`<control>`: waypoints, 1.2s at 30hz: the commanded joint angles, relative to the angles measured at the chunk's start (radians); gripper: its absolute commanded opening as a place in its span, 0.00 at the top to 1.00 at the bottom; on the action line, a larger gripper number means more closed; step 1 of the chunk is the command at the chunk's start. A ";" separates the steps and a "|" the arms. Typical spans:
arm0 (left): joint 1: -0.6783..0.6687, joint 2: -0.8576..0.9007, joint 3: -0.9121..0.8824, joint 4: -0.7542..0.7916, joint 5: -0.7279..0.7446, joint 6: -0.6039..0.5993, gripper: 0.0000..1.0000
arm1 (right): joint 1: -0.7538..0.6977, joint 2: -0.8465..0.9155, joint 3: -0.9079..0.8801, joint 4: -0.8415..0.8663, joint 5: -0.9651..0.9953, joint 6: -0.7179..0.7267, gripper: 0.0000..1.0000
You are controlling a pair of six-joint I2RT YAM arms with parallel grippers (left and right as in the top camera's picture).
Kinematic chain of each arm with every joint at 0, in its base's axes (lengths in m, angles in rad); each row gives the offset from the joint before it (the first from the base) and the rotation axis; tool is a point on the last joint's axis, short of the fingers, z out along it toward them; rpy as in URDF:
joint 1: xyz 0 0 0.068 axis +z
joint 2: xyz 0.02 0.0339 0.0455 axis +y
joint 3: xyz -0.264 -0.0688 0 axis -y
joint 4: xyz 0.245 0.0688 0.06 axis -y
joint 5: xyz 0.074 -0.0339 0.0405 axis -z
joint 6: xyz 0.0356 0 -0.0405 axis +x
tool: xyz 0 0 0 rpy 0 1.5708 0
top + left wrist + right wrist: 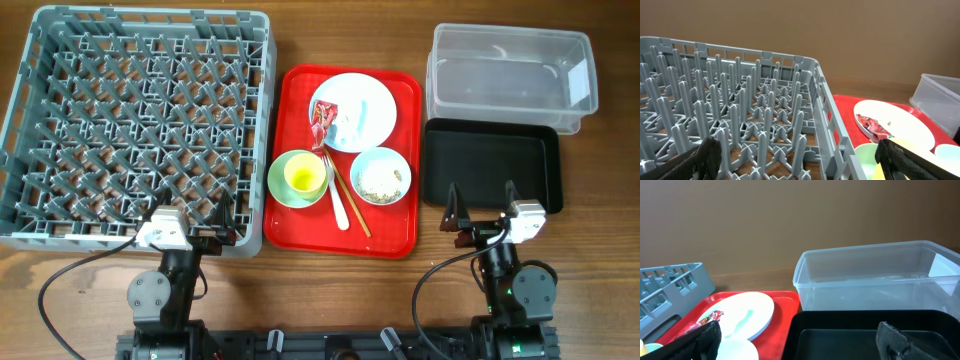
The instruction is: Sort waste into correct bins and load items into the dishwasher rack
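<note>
**A:** Far left, the grey dishwasher rack [140, 125] sat on the wooden table [600, 260] with nothing among its pegs. The left gripper [193, 214] hung over the rack's near wall, its fingers spread wide with nothing between them.

**B:** Agreed, and the left wrist view showed those dark fingertips at opposite bottom corners. What came next?

**A:** The red serving tray [400, 235], just beside the rack. At its far end lay the pale blue plate [372, 100], and the crumpled red-and-white wrapper [322, 122] with white tissue [347, 125] lay on the plate's left side.

**B:** And nearer the arms?

**A:** The pale green bowl [282, 192] at the tray's left, with the small yellow cup [304, 177] standing inside it. To its right was the pale blue bowl [404, 170], which held the beige food scraps [380, 180]. Between the two bowls lay the white plastic fork [341, 213] and the wooden chopsticks [358, 218], all slanting toward the near edge.

**B:** And the bins?

**A:** Right of the tray, the clear plastic tub [510, 75] stood at the back and the black tray [490, 165] in front of it, the two just beside each other. Neither had anything in it.

**B:** And the right gripper [482, 207]?

**A:** It was over the black tray's near edge, fingers well apart and gripping nothing.
</note>
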 commanded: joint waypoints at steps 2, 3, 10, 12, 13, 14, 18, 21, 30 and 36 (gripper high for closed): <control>-0.005 -0.006 -0.003 -0.008 -0.006 0.002 0.00 | -0.001 -0.002 -0.001 0.005 -0.005 -0.019 0.00; -0.005 -0.006 -0.003 -0.007 -0.005 0.001 0.00 | -0.001 -0.002 -0.001 0.005 -0.006 -0.016 0.00; -0.005 -0.003 0.011 -0.006 -0.033 -0.045 0.00 | -0.001 -0.002 0.001 0.004 -0.012 -0.003 0.00; -0.005 0.022 0.063 -0.039 -0.046 -0.056 0.00 | -0.001 0.003 0.028 -0.019 -0.013 0.022 0.00; -0.005 0.043 0.095 -0.070 -0.046 -0.056 0.00 | -0.001 0.012 0.044 -0.031 -0.013 0.030 0.00; -0.005 0.076 0.138 -0.114 -0.046 -0.058 0.00 | -0.001 0.036 0.077 -0.054 -0.013 0.033 0.00; -0.005 0.261 0.348 -0.276 -0.046 -0.078 0.00 | -0.001 0.190 0.223 -0.122 -0.054 0.032 0.00; -0.005 0.442 0.519 -0.429 -0.045 -0.078 0.00 | -0.001 0.399 0.378 -0.186 -0.100 0.032 0.00; -0.005 0.735 0.811 -0.701 -0.034 -0.078 0.00 | 0.000 1.171 1.115 -0.676 -0.224 -0.093 0.00; -0.005 0.735 0.811 -0.700 -0.034 -0.078 0.00 | 0.012 1.315 1.230 -0.604 -0.449 -0.039 0.00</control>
